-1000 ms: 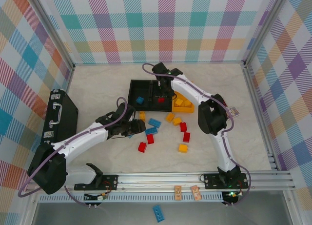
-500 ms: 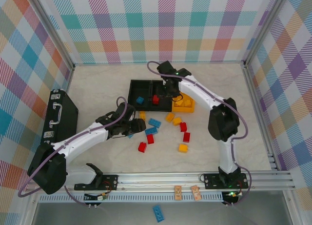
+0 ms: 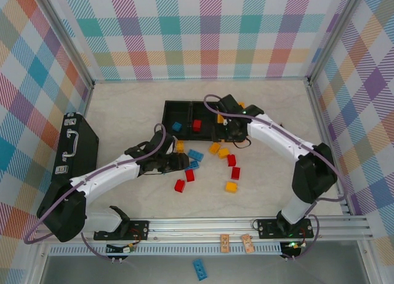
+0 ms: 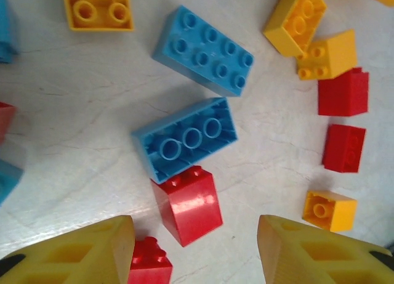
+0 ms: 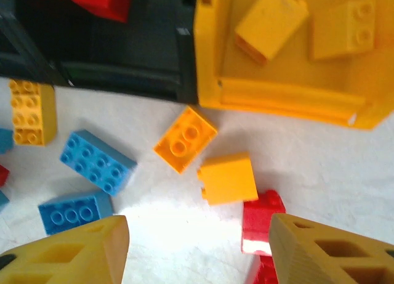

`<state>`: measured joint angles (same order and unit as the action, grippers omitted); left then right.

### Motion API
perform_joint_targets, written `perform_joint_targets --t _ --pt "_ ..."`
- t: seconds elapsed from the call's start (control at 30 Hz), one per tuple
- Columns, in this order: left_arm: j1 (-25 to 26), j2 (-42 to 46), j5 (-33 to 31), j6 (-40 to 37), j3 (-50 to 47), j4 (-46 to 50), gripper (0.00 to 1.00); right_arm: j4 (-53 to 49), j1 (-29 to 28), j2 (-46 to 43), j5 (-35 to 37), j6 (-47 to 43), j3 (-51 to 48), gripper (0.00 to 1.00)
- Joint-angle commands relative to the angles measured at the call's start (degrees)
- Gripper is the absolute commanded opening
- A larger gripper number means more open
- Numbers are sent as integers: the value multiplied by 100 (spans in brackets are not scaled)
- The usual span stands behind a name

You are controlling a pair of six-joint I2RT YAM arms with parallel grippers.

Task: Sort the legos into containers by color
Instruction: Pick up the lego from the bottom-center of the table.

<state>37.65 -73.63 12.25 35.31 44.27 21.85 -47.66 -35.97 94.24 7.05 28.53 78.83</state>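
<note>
Two black containers stand at the back: the left one (image 3: pixel 170 113) holds a blue lego (image 3: pixel 176 127), the middle one (image 3: pixel 208 131) a red lego (image 3: pixel 197 125). The yellow container (image 5: pixel 212 47) holds two yellow legos. Loose legos lie in front of them. My left gripper (image 3: pixel 181 162) (image 4: pixel 194 247) is open low over the table, a red lego (image 4: pixel 188 204) just ahead of its jaws, blue legos (image 4: pixel 188 139) beyond. My right gripper (image 3: pixel 229 136) (image 5: pixel 197 247) is open and empty above yellow legos (image 5: pixel 228 178) and a red one (image 5: pixel 261 219).
A larger black case with a handle (image 3: pixel 77 145) lies at the left wall. Two small cards (image 3: pixel 225 243) sit on the front rail, and a blue brick (image 3: pixel 199 268) lies below it. Checked walls close in three sides.
My right gripper has opened and swung right and nearer, from over the middle black container to the loose legos; a red lego now lies in that container. My left gripper edged right.
</note>
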Motion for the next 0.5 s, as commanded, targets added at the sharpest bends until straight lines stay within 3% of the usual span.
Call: perform_joint_targets --t 0.0,0.23,0.47 --pt "203 -2 395 -357 49 -127 56 -212 -25 -348 -91 401 -340 64" --pt "488 -180 335 -518 40 33 56 -750 -176 -906 -357 1007 -1317 66" --pt "617 -396 418 -534 22 -109 57 -901 -674 -1118 -636 1525 -2000 69"
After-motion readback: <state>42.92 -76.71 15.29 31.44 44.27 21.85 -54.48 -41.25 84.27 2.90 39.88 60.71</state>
